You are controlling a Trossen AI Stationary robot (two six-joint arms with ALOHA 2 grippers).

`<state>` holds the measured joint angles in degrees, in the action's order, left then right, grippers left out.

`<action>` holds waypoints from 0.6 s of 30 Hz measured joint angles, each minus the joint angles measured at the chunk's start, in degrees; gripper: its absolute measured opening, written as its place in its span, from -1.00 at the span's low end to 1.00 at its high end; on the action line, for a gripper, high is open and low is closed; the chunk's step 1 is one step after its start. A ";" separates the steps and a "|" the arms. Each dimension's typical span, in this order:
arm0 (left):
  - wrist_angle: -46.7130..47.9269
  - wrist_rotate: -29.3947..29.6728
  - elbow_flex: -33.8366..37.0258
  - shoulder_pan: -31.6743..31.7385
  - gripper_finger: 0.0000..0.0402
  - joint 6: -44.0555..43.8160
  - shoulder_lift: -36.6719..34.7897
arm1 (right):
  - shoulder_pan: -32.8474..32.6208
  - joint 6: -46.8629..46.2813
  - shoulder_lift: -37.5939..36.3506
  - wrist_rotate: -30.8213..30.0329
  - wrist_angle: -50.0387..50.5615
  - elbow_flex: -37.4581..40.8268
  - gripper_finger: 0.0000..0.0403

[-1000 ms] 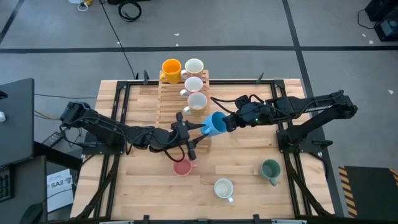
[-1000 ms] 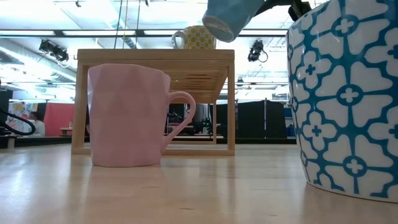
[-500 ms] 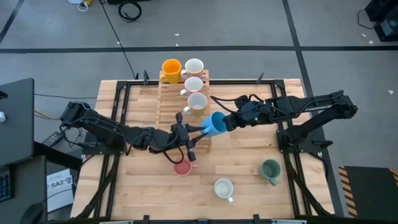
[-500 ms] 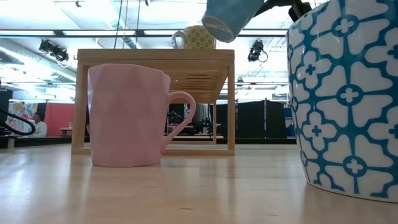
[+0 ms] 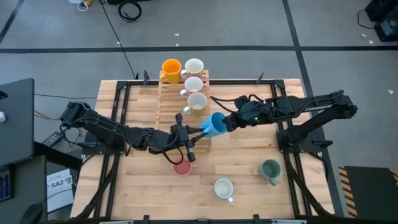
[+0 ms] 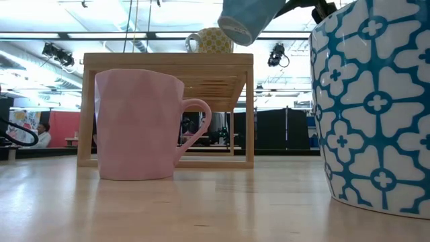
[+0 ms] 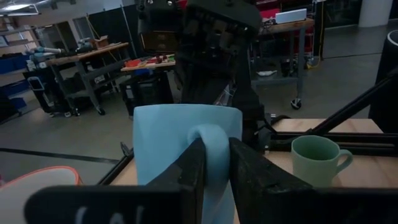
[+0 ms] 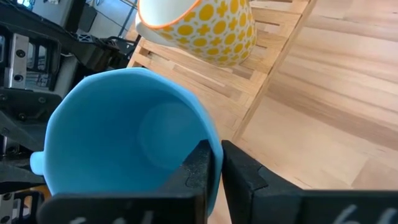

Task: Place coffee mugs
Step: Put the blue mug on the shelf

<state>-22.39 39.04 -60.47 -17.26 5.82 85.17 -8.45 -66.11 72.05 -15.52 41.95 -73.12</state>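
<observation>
The blue mug [image 5: 214,123] hangs tilted in the air by the near right corner of the wooden rack [image 5: 174,102], held between both grippers. My right gripper [image 5: 226,122] comes at it from the table's right, my left gripper [image 5: 202,129] from the left; both are shut on it. On the rack stand an orange mug [image 5: 171,68], two white mugs [image 5: 194,66] [image 5: 193,84] and a yellow-patterned mug [image 5: 197,101]. A pink mug [image 5: 183,167], a dark green mug [image 5: 270,169] and a blue-and-white patterned mug [image 5: 223,187] rest on their bases on the table. My left gripper pinches the blue mug's handle [image 7: 212,138] between its two fingers [image 7: 191,169], which reach level from the table's left. The mug is clear of the table. My right gripper grips the mug's rim [image 8: 210,144], one finger inside the mug and one finger [image 8: 239,168] outside. The fingers slant down from the table's right. The mug's mouth faces this gripper, and the mug hangs tilted, off the table.
The rack's near end [image 6: 168,111] stands just behind the pink mug [image 6: 138,124] in the low view, with the blue mug [image 6: 245,19] above its right corner. The patterned mug [image 6: 376,101] fills the near right. Bare wood lies between the pink and green mugs.
My left gripper's fingers have shut on the blue mug's handle. Both arms and the mug have kept their place.
</observation>
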 joint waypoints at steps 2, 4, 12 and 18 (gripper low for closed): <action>0.00 0.07 0.00 0.00 -0.69 -0.02 0.00 | 0.00 0.12 0.00 0.20 0.06 0.00 -0.80; 0.00 0.23 0.00 0.00 -0.69 -0.06 0.00 | -0.04 0.28 0.00 0.31 0.09 0.00 -0.77; 0.02 0.38 0.00 0.00 -0.70 -0.20 -0.04 | -0.09 0.51 -0.02 0.81 0.22 0.00 -0.73; 0.02 0.40 0.00 0.00 -0.71 -0.17 -0.04 | -0.09 1.20 -0.02 0.83 0.18 0.00 -0.70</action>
<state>-22.37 39.44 -60.47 -17.26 5.65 85.12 -8.54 -64.92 72.03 -14.70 42.13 -73.12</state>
